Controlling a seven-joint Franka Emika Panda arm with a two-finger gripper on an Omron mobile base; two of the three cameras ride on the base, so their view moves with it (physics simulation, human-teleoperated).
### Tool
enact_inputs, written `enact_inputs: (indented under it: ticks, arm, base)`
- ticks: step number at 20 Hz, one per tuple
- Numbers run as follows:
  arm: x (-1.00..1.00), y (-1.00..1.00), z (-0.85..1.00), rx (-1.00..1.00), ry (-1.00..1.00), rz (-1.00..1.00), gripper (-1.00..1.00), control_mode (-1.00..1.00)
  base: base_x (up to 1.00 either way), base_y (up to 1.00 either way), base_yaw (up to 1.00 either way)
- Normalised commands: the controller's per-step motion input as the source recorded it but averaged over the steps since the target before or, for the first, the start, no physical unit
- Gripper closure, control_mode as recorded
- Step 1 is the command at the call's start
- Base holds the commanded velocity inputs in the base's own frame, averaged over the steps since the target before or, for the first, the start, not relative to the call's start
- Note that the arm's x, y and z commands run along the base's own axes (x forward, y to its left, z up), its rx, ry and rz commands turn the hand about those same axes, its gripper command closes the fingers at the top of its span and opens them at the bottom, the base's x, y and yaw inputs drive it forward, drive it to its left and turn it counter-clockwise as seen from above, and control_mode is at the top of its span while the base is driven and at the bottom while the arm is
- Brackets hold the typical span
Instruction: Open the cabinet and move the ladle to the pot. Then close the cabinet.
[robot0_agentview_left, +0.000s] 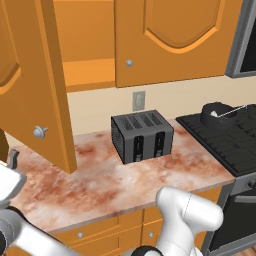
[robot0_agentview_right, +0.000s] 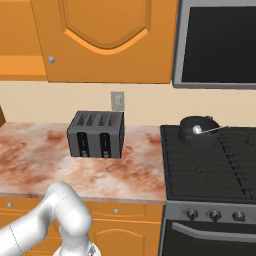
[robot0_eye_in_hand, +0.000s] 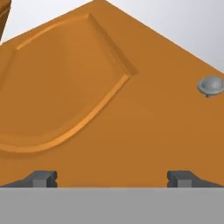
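Overhead, the orange-wood cabinet (robot0_agentview_left: 170, 40) had its left arched door (robot0_agentview_left: 30, 85) swung open; the tool (robot0_eye_in_hand: 112, 179) faced it, spread wide, empty. The silvery ladle (robot0_agentview_left: 227, 113) lay inside the round dark pot (robot0_agentview_left: 218, 116).

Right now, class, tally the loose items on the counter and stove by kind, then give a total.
Toaster: 1
Pot: 1
Ladle: 1, lying in the pot
Total: 3

One toaster (robot0_agentview_left: 142, 136), pot (robot0_agentview_left: 218, 115), ladle (robot0_agentview_left: 227, 112).
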Motion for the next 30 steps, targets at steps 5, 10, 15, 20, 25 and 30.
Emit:
enact_inputs:
  ticks: [5,10,15,20,25,30]
  arm:
    - [0.34,-0.5,0.38,0.08,0.13,-0.11,-1.0,-1.0]
    - [0.31,-0.55,0.35,0.07,0.11,-0.1,-1.0,-1.0]
    - [0.3,-0.59,0.26,0.07,0.13,-0.1,-1.0,-1.0]
    - [0.48,-0.58,0.19,0.07,0.14,-0.07,-1.0,-1.0]
    - [0.76,-0.56,0.05,0.07,0.14,0.0,-1.0,-1.0]
    - [0.8,-0.5,0.03,0.07,0.08,0.14,-1.0,-1.0]
  base:
    - [0.0,0.0,0.0]
    - [0.0,0.0,0.0]
    - [0.0,0.0,0.0]
    - [0.0,0.0,0.0]
    - [0.0,0.0,0.0]
    - [0.0,0.0,0.0]
